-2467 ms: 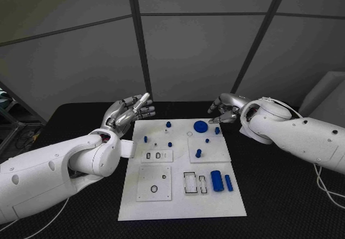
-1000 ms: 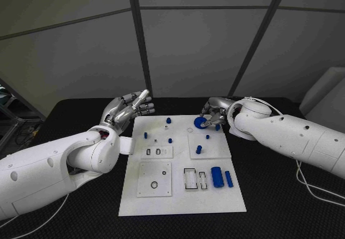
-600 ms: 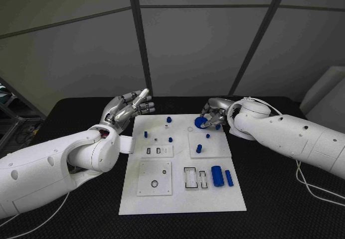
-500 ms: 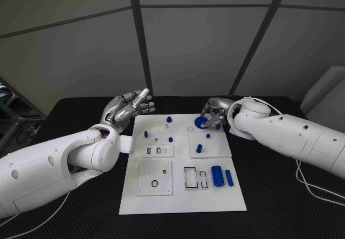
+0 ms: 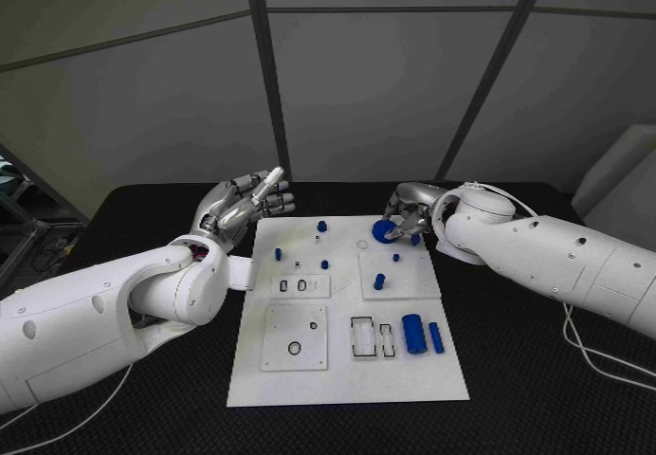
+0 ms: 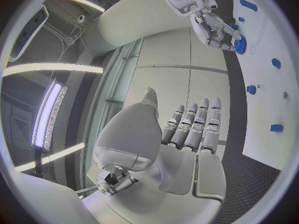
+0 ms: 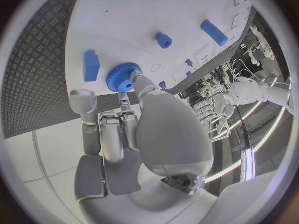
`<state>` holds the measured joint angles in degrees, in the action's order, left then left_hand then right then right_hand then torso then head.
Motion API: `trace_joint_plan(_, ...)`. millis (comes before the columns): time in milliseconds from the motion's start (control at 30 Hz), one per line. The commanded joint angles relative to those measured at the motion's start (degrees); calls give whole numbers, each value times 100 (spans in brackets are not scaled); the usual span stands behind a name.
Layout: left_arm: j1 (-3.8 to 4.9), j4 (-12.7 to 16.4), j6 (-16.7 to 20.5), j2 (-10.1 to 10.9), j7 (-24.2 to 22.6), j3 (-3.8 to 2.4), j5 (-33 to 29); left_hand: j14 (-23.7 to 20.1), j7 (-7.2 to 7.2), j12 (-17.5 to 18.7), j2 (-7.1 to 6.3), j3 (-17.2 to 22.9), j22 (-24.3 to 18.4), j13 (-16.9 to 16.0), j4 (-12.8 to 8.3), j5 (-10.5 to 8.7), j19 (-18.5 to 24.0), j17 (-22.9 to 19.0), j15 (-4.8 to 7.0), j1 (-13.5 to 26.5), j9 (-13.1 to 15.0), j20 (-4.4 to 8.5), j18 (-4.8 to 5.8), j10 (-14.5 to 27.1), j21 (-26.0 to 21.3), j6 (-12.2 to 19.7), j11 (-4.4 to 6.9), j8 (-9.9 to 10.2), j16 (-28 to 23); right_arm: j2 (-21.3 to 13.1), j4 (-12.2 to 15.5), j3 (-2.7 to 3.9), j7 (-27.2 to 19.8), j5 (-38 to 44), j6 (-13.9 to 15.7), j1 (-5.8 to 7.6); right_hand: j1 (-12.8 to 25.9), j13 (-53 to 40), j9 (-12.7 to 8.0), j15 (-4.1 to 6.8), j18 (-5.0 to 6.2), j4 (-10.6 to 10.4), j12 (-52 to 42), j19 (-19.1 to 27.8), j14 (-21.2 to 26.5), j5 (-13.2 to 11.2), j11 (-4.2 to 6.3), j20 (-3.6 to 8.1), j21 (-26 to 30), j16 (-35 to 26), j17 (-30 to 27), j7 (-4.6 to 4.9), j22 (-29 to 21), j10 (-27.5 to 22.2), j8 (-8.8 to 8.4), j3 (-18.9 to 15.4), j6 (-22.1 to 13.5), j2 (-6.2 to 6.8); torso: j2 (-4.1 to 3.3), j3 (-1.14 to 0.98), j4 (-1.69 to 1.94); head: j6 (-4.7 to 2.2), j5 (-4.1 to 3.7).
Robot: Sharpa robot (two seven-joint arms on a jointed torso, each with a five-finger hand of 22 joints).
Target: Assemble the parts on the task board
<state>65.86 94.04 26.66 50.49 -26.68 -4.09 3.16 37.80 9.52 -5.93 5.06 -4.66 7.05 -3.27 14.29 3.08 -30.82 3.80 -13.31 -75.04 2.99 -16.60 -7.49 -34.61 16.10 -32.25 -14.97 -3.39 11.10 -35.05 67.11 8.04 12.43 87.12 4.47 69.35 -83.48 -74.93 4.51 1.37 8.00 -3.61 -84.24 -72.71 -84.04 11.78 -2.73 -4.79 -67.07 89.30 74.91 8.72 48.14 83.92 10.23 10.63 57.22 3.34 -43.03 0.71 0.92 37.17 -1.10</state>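
Right hand (image 5: pixel 405 216) on the blue gear (image 5: pixel 381 231), upper right of the task board (image 5: pixel 345 379)

Its fingers (image 7: pixel 127 104) seem to pinch the gear from the right; the left hand (image 5: pixel 246 207) hovers released, well apart at upper left.

Colours and patterns at the task board

The task board (image 5: pixel 345 379) was seen as plain white, laid on a black table (image 5: pixel 533 360) marked with a fine raised tread pattern. The parts on the board were coloured blue: a round gear (image 5: pixel 383 229) with a finely toothed rim, a thick cylinder (image 5: pixel 413 335), a slimmer bar (image 5: pixel 435 337) just beside it, and a small peg (image 5: pixel 321 227). Thin black outlines of rings and slots were shown on the board's white inset plates. Both arms were cased in white, and the left hand (image 5: pixel 246 206) and right hand (image 5: pixel 408 210) were finished in silver with darker grey between the segments.
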Motion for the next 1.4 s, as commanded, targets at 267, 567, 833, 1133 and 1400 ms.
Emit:
trace_joint_plan(267, 7, -1, -69, -9, -32, -4, 22, -44, 718, 22, 19, -14, -9, 7, -37, 24, 29, -5, -17, -69, -9, -4, 29, 58, -18, 60, -4, 21, -23, -55, 248, -9, -327, 254, 979, -11, 32, -763, 74, 74, -71, 39, -27, -20, -573, 9, 85, 74, -60, 29, 1406, -217, 63, 104, 196, 154, 417, -115, 5, 9, 11, -17, 3)
trace_joint_plan(567, 7, 6, -66, -15, -43, -5, 23, -47, 718, 27, 22, -13, -10, 8, -40, 24, 29, -5, -18, -70, -11, -4, 29, 75, -17, 73, -5, 24, -23, 30, 697, -5, -332, 777, 1227, -9, 96, -747, 44, 74, -83, 75, -8, -44, -569, 16, 79, 83, -100, 21, 1388, -202, 127, 89, 146, 213, 363, -33, -2, 12, 1, -39, 10)
trace_joint_plan(833, 9, -11, -51, -7, -22, -6, 59, -59, 718, 38, 32, -7, -13, 11, -54, 24, 30, -6, -21, -82, -13, -5, 31, 106, -18, 93, -8, 32, -29, 497, 628, -69, -267, 1047, 1275, -8, 147, -730, 28, 66, -86, 77, 9, -42, -565, 25, 69, 79, -104, 13, 1369, -190, 133, 76, 118, 239, 339, 12, -4, 9, 17, -32, 11)
trace_joint_plan(1133, 11, -29, -48, -13, -24, -7, 68, -64, 718, 39, 32, -6, -14, 11, -59, 24, 32, -7, -22, -85, -13, -5, 33, 103, -19, 94, -9, 33, -31, 856, 451, -357, -248, 1091, 1191, -10, 162, -729, 18, 62, -87, 86, 11, -43, -565, 31, 64, 76, -109, 14, 1372, -182, 140, 74, 99, 261, 322, 31, -5, 4, 4, -25, 47)
trace_joint_plan(1400, 13, -40, -59, 6, -16, -8, 69, -68, 718, 41, 32, -6, -16, 11, -62, 23, 35, -7, -23, -87, -13, -5, 34, 111, -21, 99, -9, 35, -32, 1015, 285, -411, -233, 1096, 1094, -18, 209, -691, 3, 51, -85, 85, 44, -32, -563, 8, 50, 69, -101, 10, 1363, -166, 126, 45, 70, 285, 298, 61, -5, 2, 0, -20, 66)
